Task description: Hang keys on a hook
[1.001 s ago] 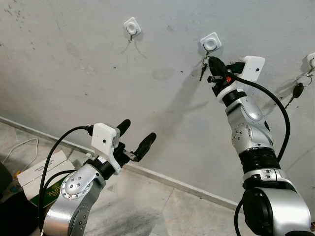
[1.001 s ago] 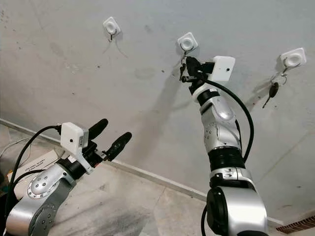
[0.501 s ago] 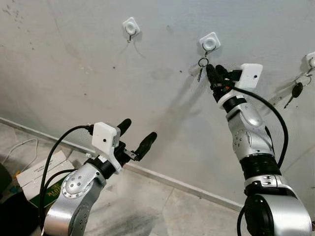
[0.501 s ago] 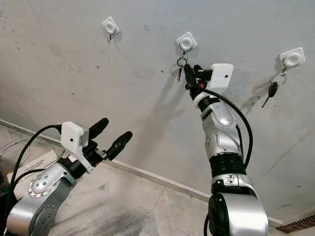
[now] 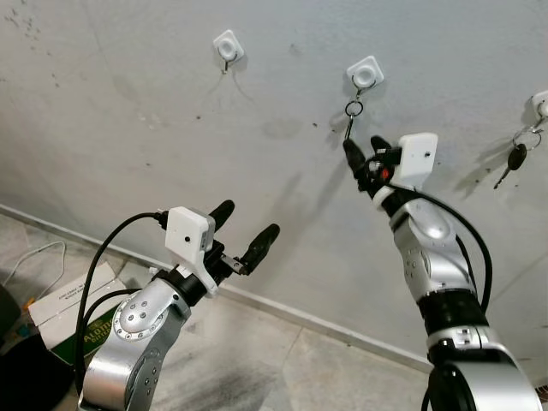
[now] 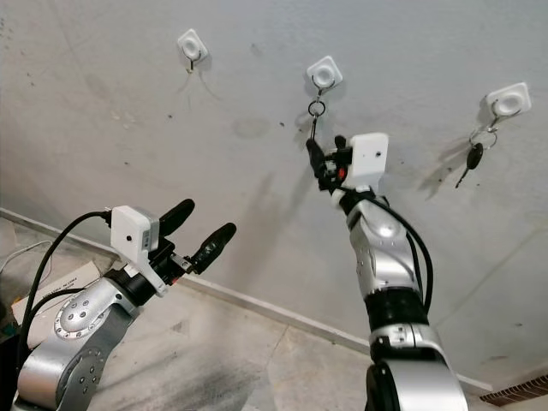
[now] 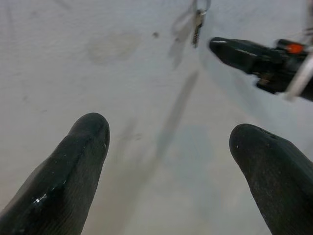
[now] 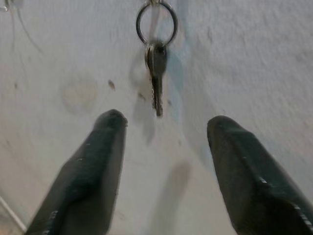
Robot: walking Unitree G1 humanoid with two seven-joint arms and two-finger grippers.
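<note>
A small key on a metal ring hangs from the middle white hook on the grey wall; it is also seen as the key in the right wrist view. My right gripper is open just below the key, not touching it, with nothing between its fingers. My left gripper is open and empty, held low to the left, well away from the wall hooks.
Another white hook at upper left is bare. A hook at the right holds a black-headed key. A cardboard box and a white cable lie on the floor at lower left.
My right gripper has let go of the key and drawn down and back from the hook. The key now hangs free on the middle hook. The left arm rose slightly.
</note>
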